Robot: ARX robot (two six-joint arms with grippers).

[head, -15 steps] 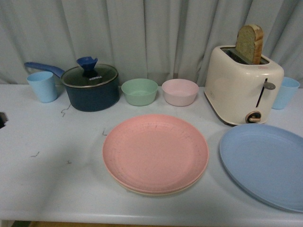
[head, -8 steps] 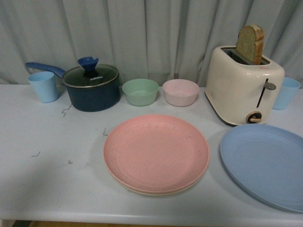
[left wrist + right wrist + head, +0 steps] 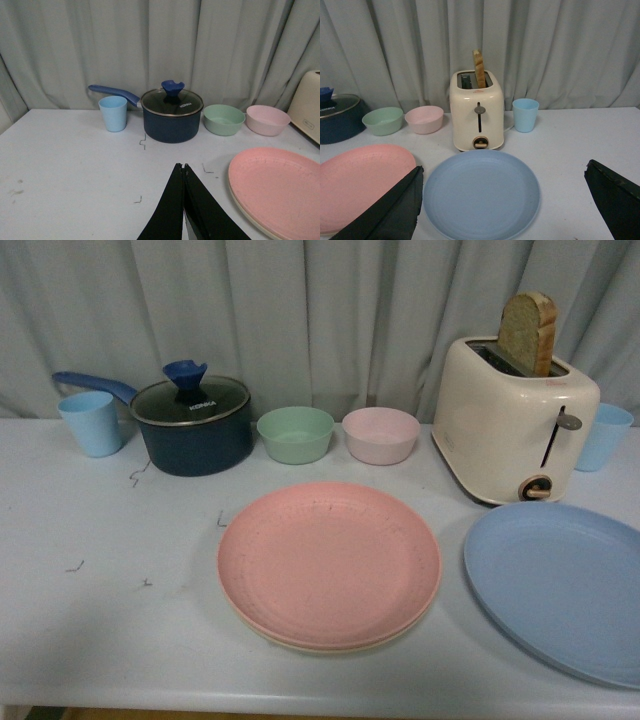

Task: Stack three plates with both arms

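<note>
White lettering on the pot lid [image 3: 190, 402] reads KONKA (small, faint).

Mid-tabletop [image 3: 100, 620], the upper plate [image 3: 328, 562] lies on a lower plate [image 3: 330, 648], of which only what seems to be the rim shows; the third plate [image 3: 560, 585] lies apart to their right. Behind the third plate stands the toaster [image 3: 510, 425], a bread slice [image 3: 527, 333] in its slot and the right cup [image 3: 605, 435] beside it. Left of the toaster, behind the stack, sit the right bowl [image 3: 380, 434] and the left bowl [image 3: 295, 433] side by side, then the pot [image 3: 192, 425] and the left cup [image 3: 90, 422].
</note>
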